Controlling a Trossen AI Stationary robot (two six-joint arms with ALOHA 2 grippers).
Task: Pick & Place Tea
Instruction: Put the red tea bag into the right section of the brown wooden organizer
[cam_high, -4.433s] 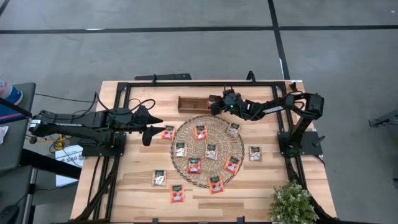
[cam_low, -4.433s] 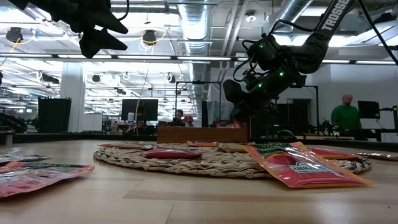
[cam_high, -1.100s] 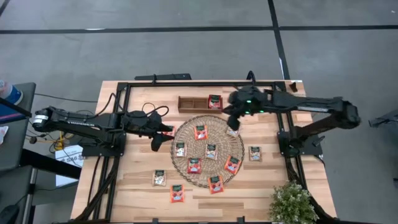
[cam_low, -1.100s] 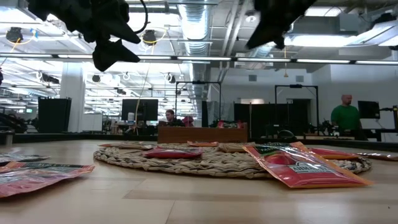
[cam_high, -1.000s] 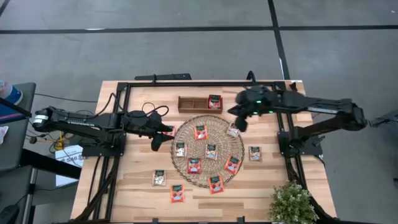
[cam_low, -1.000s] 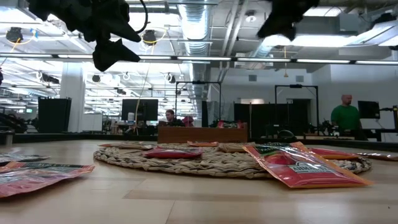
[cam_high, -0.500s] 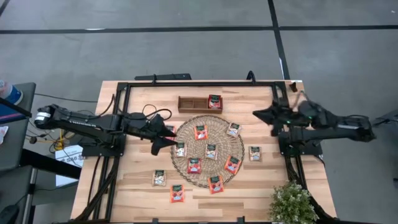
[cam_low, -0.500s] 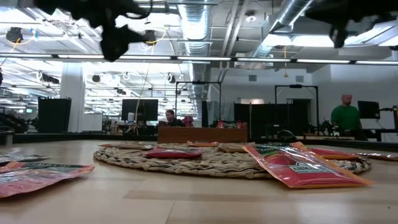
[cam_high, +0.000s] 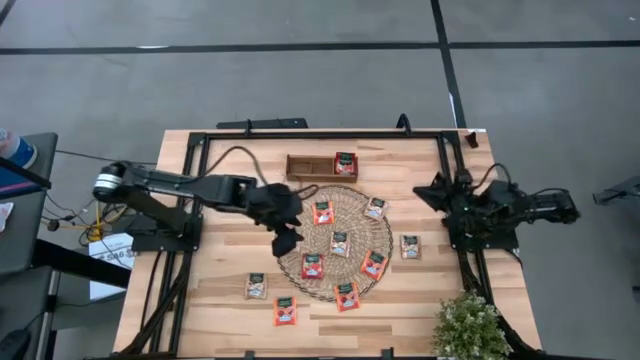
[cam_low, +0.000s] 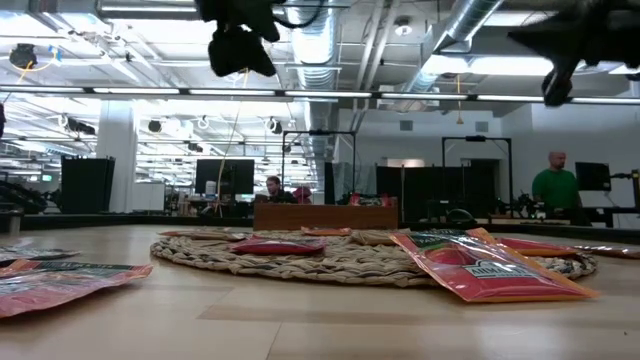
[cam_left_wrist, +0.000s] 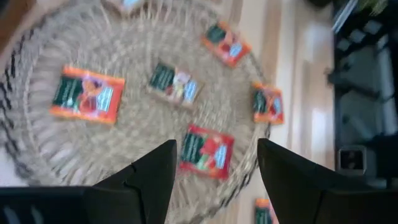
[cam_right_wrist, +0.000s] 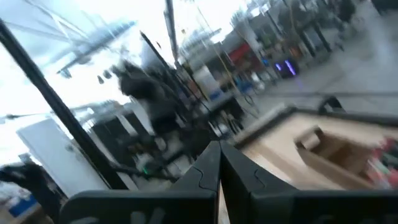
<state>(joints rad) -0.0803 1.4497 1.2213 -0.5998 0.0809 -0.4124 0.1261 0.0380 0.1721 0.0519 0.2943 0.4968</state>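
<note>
High view: one tea packet (cam_high: 345, 163) lies in the wooden tray (cam_high: 303, 166) at upper centre; the others lie on the woven mat (cam_high: 360, 243) and the table (cam_high: 210, 300). Left gripper (cam_high: 284, 241), fingers spread and empty, hangs over the mat's left edge. Right gripper (cam_high: 425, 188), fingers together and empty, waits at the right. Most work seems left.

Worktop contents, overhead.
Wooden worktop (cam_high: 220, 300) carries round woven mat (cam_high: 357, 272) at centre, wooden tray (cam_high: 310, 166) behind it, potted plant (cam_high: 468, 327) at one front corner. Loose tea packets off the mat: (cam_high: 257, 286), (cam_high: 285, 311), (cam_high: 410, 246).
</note>
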